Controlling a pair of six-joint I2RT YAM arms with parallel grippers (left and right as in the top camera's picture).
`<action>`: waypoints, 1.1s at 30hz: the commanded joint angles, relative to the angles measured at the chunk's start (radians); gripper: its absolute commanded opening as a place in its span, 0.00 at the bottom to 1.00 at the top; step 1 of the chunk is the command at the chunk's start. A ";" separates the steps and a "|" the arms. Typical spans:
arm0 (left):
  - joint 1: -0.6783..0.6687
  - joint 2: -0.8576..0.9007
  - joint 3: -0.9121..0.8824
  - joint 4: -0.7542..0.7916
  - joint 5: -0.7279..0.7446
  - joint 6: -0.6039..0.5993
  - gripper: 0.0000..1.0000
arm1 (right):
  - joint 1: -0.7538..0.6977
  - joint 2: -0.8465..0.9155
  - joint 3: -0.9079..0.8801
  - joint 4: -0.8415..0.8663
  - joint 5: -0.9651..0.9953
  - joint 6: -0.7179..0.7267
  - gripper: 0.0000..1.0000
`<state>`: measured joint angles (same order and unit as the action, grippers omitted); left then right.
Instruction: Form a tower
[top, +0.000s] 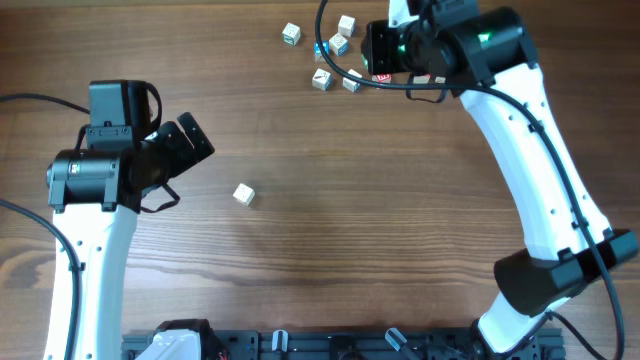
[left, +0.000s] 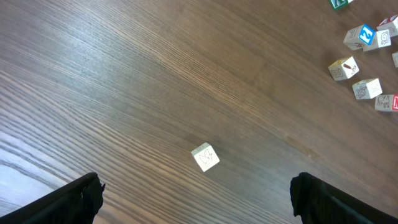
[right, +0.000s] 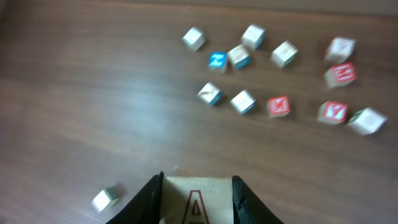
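My right gripper (right: 198, 182) is shut on a pale wooden cube (right: 196, 200) with a red letter A on its face, held well above the table. In the overhead view a black finger shows at its left end, with a sliver of that cube beside it. No tower shows in any view. My left gripper (left: 196, 190) (top: 195, 170) is open and holds nothing, and a single pale cube (left: 204, 157) (top: 243, 194) lies on the table just ahead of it.
Several loose letter cubes lie scattered at the table's far side: pale ones (top: 290, 34) (top: 321, 78), a blue-faced one (right: 217, 60) and red-faced ones (right: 278, 106) (right: 340, 73). The right arm (top: 540, 170) spans the table's right side.
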<state>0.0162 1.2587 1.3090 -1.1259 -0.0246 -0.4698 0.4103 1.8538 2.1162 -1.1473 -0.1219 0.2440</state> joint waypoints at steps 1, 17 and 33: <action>0.008 -0.002 0.014 0.042 -0.093 -0.008 1.00 | 0.034 -0.011 0.002 -0.033 -0.152 0.028 0.18; 0.607 -0.150 0.012 -0.175 -0.091 -0.320 1.00 | 0.374 0.008 -0.577 0.494 -0.005 0.018 0.18; 0.627 -0.143 -0.031 -0.195 -0.091 -0.320 1.00 | 0.486 0.095 -0.837 0.956 -0.013 -0.122 0.19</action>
<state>0.6373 1.1137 1.2873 -1.3209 -0.1284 -0.7731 0.8791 1.9179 1.2839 -0.2066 -0.1337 0.1547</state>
